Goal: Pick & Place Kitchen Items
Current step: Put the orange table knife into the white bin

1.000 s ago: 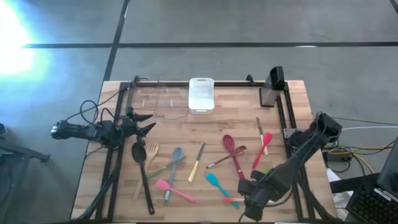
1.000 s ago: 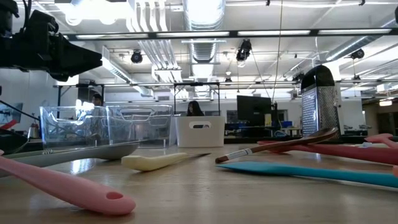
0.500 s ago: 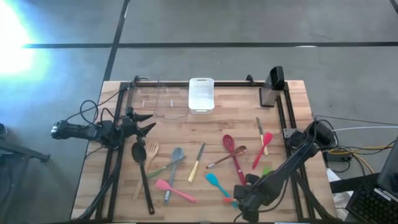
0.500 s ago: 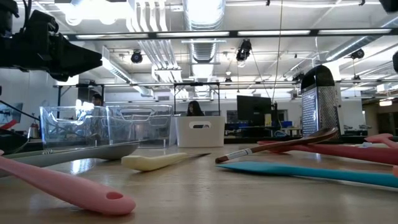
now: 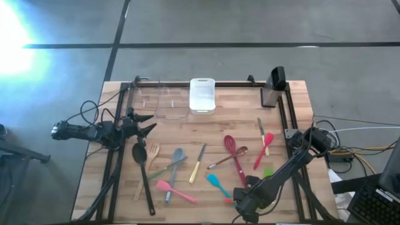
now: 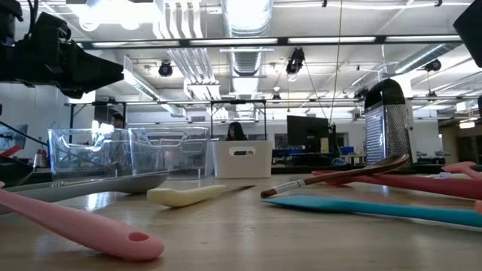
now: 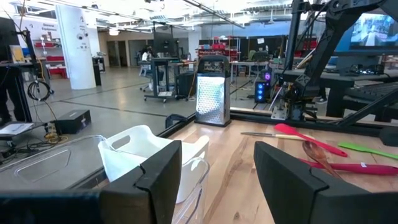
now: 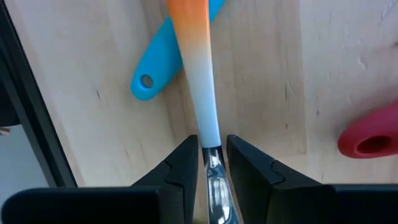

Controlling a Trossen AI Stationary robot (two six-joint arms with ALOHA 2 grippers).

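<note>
1. The wooden table (image 5: 294,100) is carrying the scattered kitchen items (image 5: 187,165) across its middle and near half, with a clear bin (image 5: 164,100) and a white bin (image 5: 202,95) sitting at its far edge.
2. The left gripper (image 5: 149,123) is hovering by the table's left side, near the clear bin, its fingers (image 7: 158,174) standing apart and holding nothing.
3. The right gripper (image 8: 211,165) is reaching down at the near edge, fingers (image 8: 180,165) closing around an orange-and-white handled utensil (image 8: 198,74).
4. That utensil is lying flat on the wood, crossing the teal spatula (image 8: 163,59) and near a red handle (image 8: 372,138).
</note>
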